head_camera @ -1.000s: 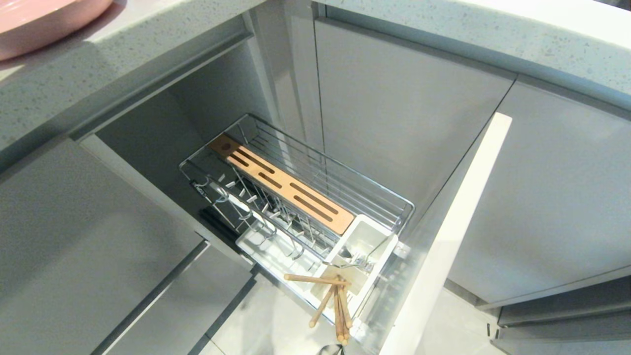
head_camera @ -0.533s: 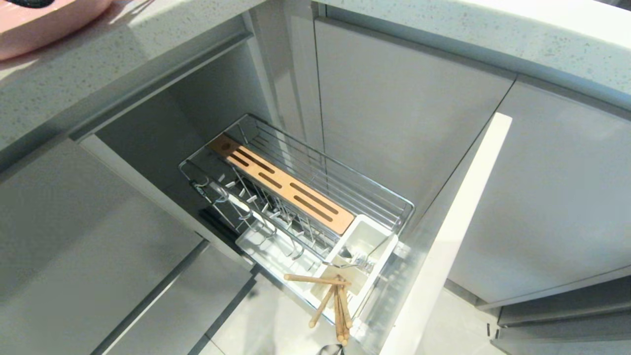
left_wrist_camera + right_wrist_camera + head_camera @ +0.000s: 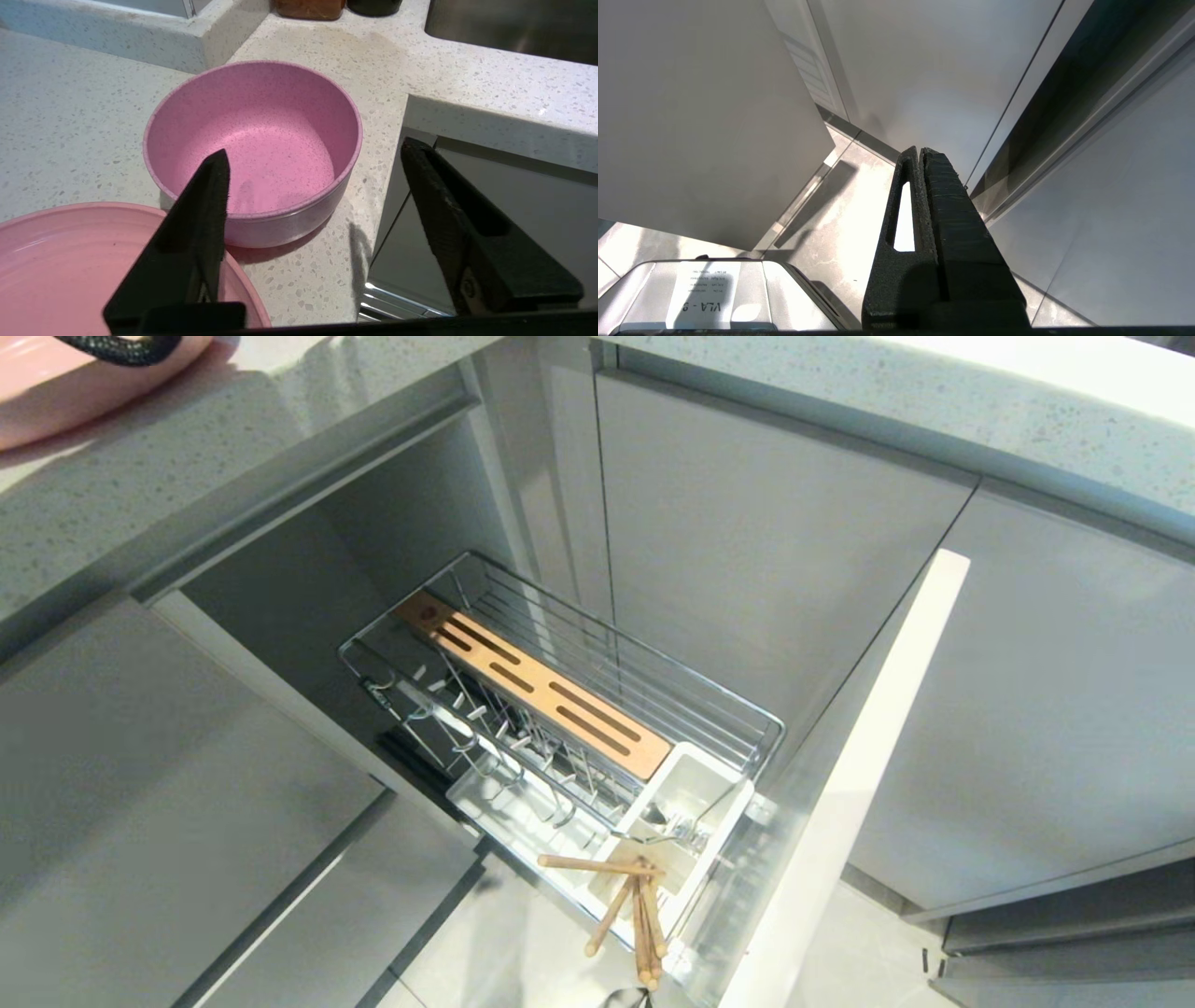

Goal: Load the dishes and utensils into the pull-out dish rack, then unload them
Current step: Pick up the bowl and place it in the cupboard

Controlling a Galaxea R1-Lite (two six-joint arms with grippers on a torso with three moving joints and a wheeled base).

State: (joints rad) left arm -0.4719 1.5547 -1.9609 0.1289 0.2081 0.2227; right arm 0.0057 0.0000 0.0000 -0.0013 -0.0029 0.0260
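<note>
The pink bowl point(image 3: 261, 135) stands upright on the speckled counter, with the pink plate point(image 3: 70, 270) beside it. My left gripper point(image 3: 316, 150) hovers open over the bowl's near rim and the counter edge, holding nothing. One finger is in front of the bowl, the other past the counter edge. In the head view a black braided cable shows over the plate point(image 3: 56, 392). The pull-out dish rack point(image 3: 597, 644) is drawn out below. Chopsticks point(image 3: 639, 915) and a silver fork point(image 3: 672, 826) sit in its white utensil box point(image 3: 695, 784). The right gripper point(image 3: 920, 151) hangs shut near the floor.
The rack's pale front panel point(image 3: 840, 803) stands out to the right of the basket. A sink point(image 3: 514, 23) and two jars point(image 3: 308, 7) lie beyond the bowl. The robot's base point(image 3: 691, 294) sits under the right arm.
A black braided cable of the left arm has come into the head view's top left corner, over the plate, and shadows on the counter have shifted. The rack and utensils have not moved.
</note>
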